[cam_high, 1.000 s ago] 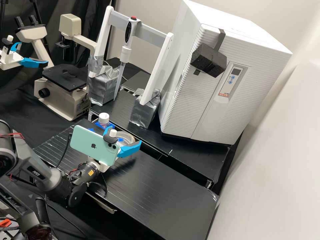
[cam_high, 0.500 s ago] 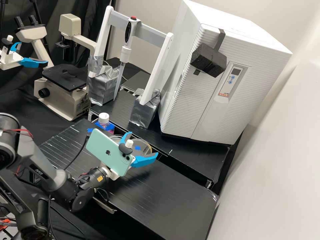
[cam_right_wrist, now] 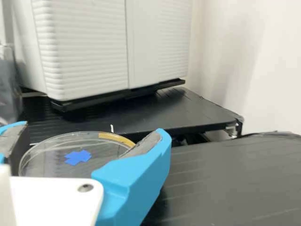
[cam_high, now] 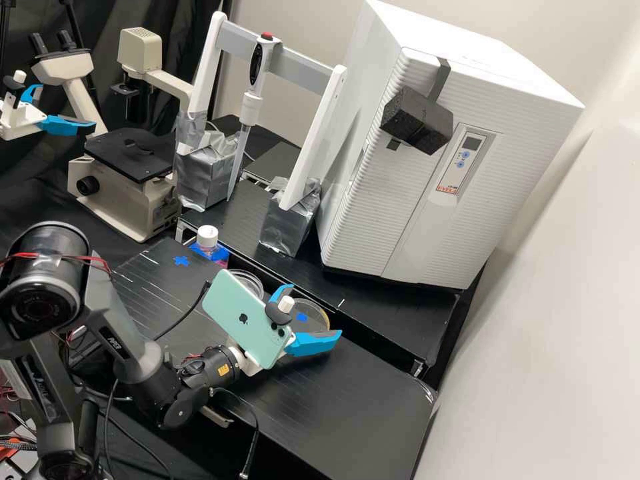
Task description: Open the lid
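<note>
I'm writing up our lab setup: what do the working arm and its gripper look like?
The arm is dark grey and black, with rounded joints, red wires, black cables, pale lettering and a yellow-orange label. Its gripper is white, with bright blue fingers lined in grey. A mint-green phone is mounted beside it.

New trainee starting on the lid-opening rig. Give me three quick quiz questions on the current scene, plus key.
1. Where is the clear lid?
a) covering the dish
b) between the fingers of the gripper
c) on the microscope

2. Fill in: the blue mark on the lid is shaped like a ____.

3. True or false: the bottle has a white cap.

Key: 1 b; 2 cross; 3 true
</note>
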